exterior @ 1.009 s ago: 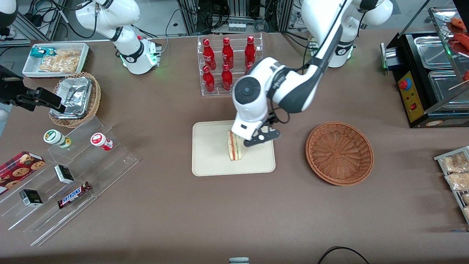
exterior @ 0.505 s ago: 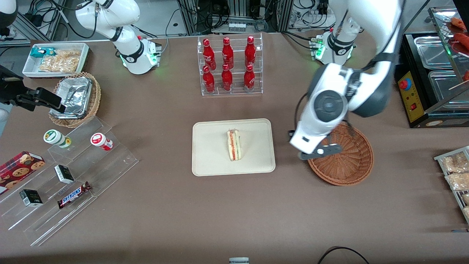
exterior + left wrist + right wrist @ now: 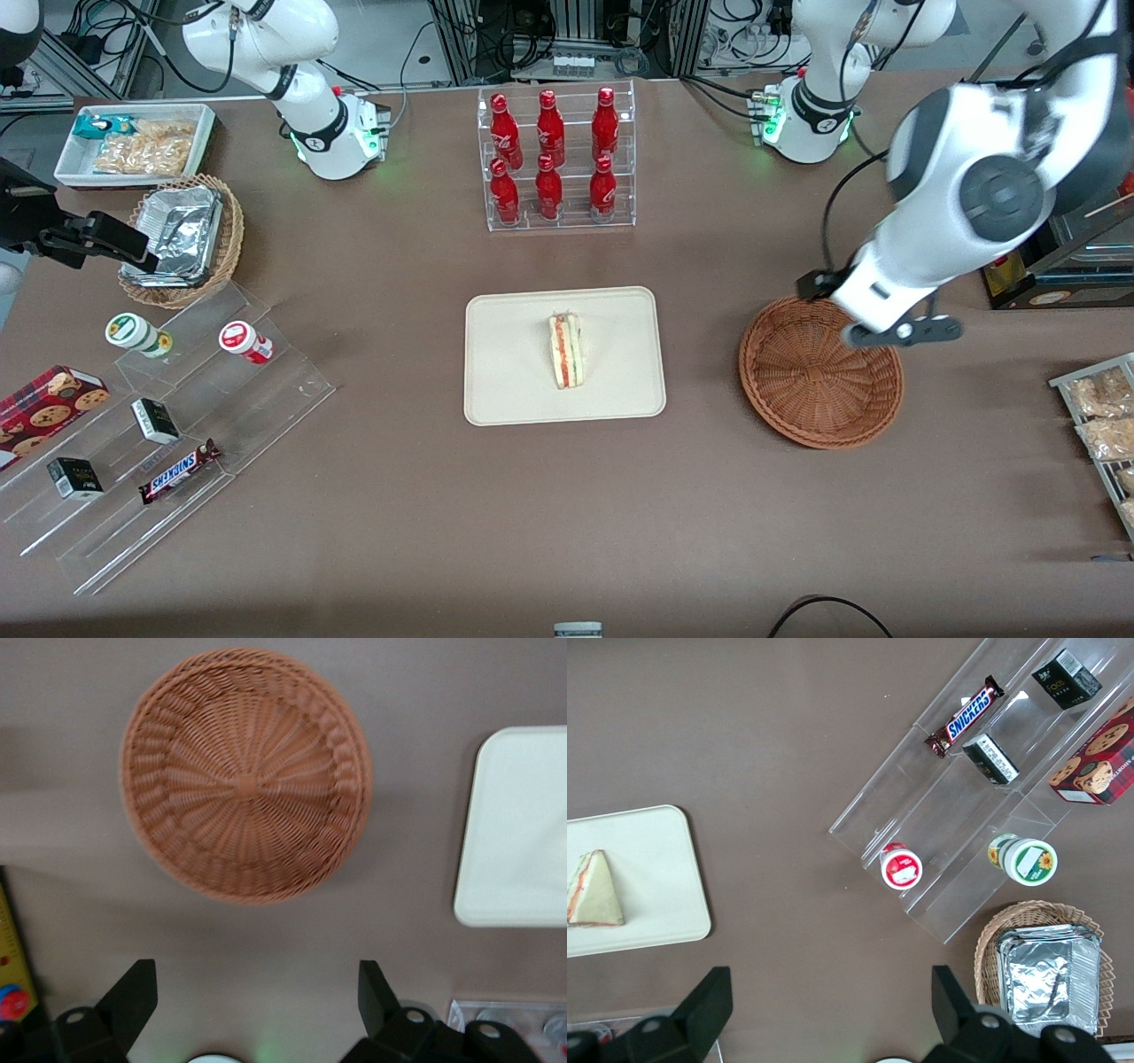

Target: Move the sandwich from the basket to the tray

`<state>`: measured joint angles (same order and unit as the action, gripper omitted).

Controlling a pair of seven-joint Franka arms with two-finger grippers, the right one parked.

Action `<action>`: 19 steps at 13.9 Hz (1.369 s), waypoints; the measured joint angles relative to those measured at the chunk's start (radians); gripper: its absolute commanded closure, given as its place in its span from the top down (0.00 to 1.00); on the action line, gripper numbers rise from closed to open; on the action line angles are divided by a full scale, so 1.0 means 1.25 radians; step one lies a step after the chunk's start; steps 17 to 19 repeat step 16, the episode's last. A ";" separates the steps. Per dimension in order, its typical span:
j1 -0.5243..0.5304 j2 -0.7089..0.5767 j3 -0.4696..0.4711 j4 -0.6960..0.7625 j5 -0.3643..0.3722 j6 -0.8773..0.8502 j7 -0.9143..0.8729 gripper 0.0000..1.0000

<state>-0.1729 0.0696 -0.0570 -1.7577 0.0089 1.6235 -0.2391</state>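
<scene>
The sandwich [image 3: 566,351], a pale bread wedge with red and green layers, lies on the cream tray [image 3: 509,390] at the table's middle; the right wrist view also shows the sandwich [image 3: 592,890] on the tray [image 3: 656,868]. The reddish-brown wicker basket [image 3: 819,372] stands beside the tray toward the working arm's end and holds nothing. My gripper [image 3: 904,333] hangs high over the basket's rim, on the side away from the tray. In the left wrist view the gripper [image 3: 256,983] is open and empty, with the basket [image 3: 245,775] and a corner of the tray [image 3: 518,828] below.
A clear rack of red bottles [image 3: 554,159] stands farther from the front camera than the tray. A black food warmer [image 3: 1045,195] and a rack of snack bags [image 3: 1103,416] are at the working arm's end. Stepped acrylic shelves with snacks [image 3: 159,425] lie toward the parked arm's end.
My gripper rose and swung away over the basket toward the working arm's end. The sandwich has stayed put.
</scene>
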 measured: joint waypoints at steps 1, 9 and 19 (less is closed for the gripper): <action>0.039 -0.023 -0.021 0.000 0.000 -0.024 0.031 1.00; 0.170 -0.088 -0.031 0.084 0.000 -0.109 0.191 1.00; 0.171 -0.086 -0.026 0.097 0.000 -0.119 0.192 1.00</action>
